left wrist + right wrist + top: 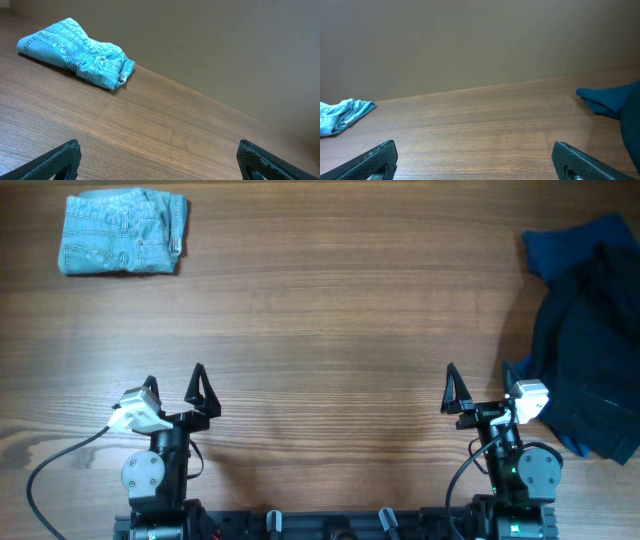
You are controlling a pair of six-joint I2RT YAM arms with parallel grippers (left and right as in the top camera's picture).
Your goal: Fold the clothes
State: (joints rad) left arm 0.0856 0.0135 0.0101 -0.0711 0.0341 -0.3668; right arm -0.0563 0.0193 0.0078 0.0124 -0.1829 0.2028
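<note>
Both tools released, jaws wide, nothing held: left tool (pixel 174 376) and right tool (pixel 480 372) sit at the near edge of the worktop (pixel 330 300). Far left: denim shorts (pixel 124 232), already a compact folded bundle. Right side: unfolded pile of dark clothes (pixel 590 340), blue piece (pixel 570 245) at the far end, black nearer, just beside the right tool. Judging it soft, light and limp; it'll drape and bunch. Pinch a hem or waistband edge. The pile runs off frame on the right; black-on-black hides the seams, so garment count unclear.
</note>
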